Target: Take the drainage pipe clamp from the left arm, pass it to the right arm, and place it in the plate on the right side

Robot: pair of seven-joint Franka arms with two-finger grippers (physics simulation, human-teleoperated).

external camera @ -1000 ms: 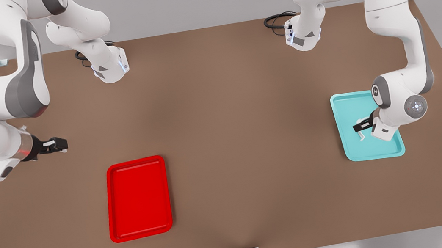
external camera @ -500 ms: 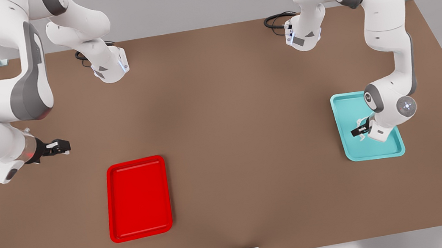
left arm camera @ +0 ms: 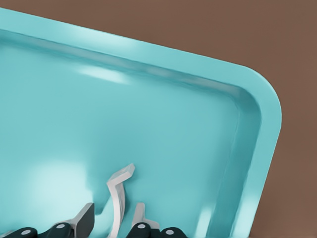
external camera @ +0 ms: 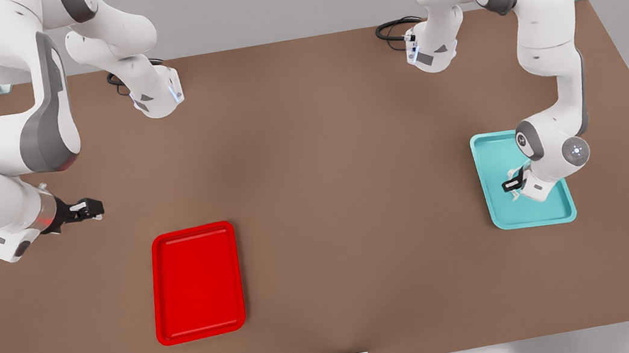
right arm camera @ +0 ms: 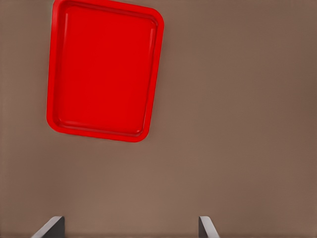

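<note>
Teal tray holds drainage pipe clamp; my left gripper fingers straddle it, contact unclear. Red plate bare. Right gripper over worktop, fingers wide. No readable writing.

Where my three cameras look

My front camera looks down from high up at the whole brown surface. My left wrist camera sits very close over the teal tray. My right wrist camera looks down from farther up at the red plate, which my front camera sees too.
</note>
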